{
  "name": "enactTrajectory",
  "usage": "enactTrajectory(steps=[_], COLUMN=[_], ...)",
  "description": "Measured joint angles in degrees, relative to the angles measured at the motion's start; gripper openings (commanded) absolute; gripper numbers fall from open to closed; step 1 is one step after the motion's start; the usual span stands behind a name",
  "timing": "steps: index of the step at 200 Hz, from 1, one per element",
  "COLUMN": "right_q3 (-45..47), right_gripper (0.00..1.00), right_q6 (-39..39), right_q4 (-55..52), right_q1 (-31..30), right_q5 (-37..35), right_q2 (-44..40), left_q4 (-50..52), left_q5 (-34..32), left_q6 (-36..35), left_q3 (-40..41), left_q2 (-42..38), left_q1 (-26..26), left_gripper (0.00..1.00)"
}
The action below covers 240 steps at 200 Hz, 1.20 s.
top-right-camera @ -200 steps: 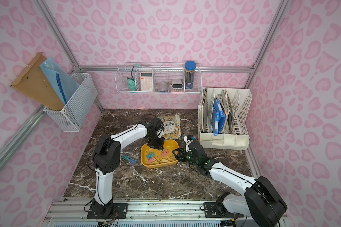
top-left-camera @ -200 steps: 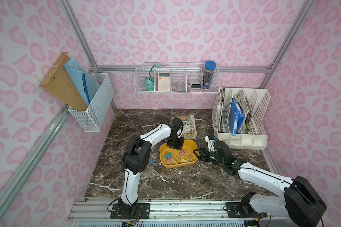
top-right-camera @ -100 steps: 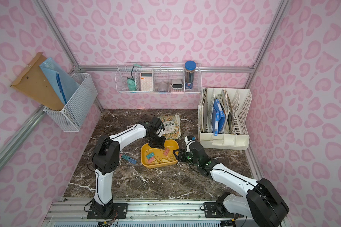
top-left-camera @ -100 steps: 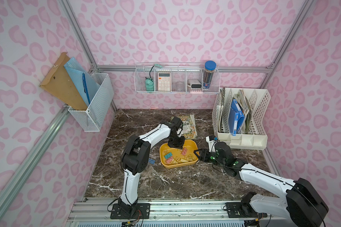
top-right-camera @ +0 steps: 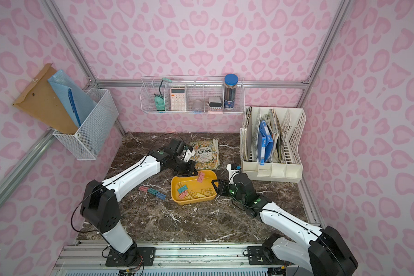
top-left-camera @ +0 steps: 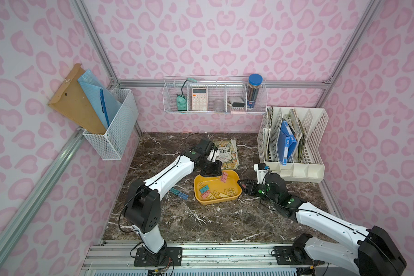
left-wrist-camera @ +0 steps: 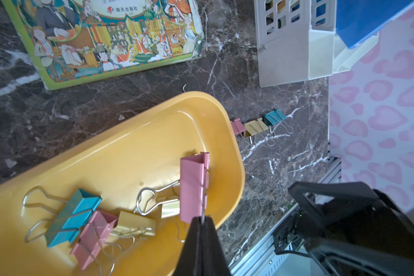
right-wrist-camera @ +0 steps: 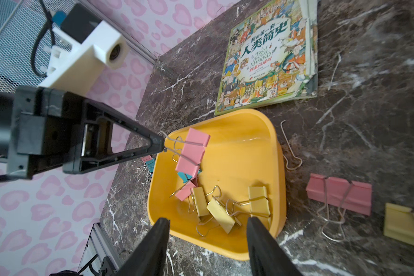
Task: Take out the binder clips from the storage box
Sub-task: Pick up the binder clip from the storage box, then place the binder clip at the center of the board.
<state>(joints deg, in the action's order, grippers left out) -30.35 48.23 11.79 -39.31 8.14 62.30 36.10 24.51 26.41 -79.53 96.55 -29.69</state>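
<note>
Clip [left-wrist-camera: 193, 188]: pink, hung by its wire handle in clamped left fingers [left-wrist-camera: 195, 241] over storage box [left-wrist-camera: 141, 148].
Right fingers [right-wrist-camera: 153, 246]: stood apart, empty.

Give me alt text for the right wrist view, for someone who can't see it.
The left gripper, shut, holds a pink binder clip by its wire handle over a yellow tray of yellow, pink and teal clips. The right gripper stands open at the tray's edge; a picture book and loose clips lie on the marble table.
</note>
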Motion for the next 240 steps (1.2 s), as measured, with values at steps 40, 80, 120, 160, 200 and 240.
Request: enactTrajectory(steps=[40,80,120,160,200,240], right_q3=[0.76,0.9,0.48,-1.42,-3.15,-4.15], right_gripper=[0.56,0.56,0.56,0.56,0.56,0.56], right_q6=[-0.04,-0.04,-0.59,-1.55,-1.9,-1.92], right_q4=[0.42,0.7,0.96,1.95,2.36,2.62], right_q1=[0.0,-0.17,-2.08,-5.03,-5.38,-5.62], right_q5=[-0.39,0.28,0.26,-0.22,-0.66,-0.33], right_q2=[-1.55,-2.1,-2.29,-0.52,3.04,5.57], left_q4=[-6.67,-9.73,-7.04,3.06,13.14,14.64], left_q5=[-1.18,-8.63,-20.15,-31.87,-41.31,-42.34], left_q6=[6.71,14.91,23.34,32.94,43.65,45.57], left_q3=[7.87,17.9,26.16,29.81,37.75,42.58], left_q2=[-10.36,-24.41,-38.8,-47.04,-53.72,-54.23], left_q1=[0.0,0.02,0.02,0.07,0.57,8.17], left_gripper=[0.0,0.0,0.0,0.0,0.0,0.0])
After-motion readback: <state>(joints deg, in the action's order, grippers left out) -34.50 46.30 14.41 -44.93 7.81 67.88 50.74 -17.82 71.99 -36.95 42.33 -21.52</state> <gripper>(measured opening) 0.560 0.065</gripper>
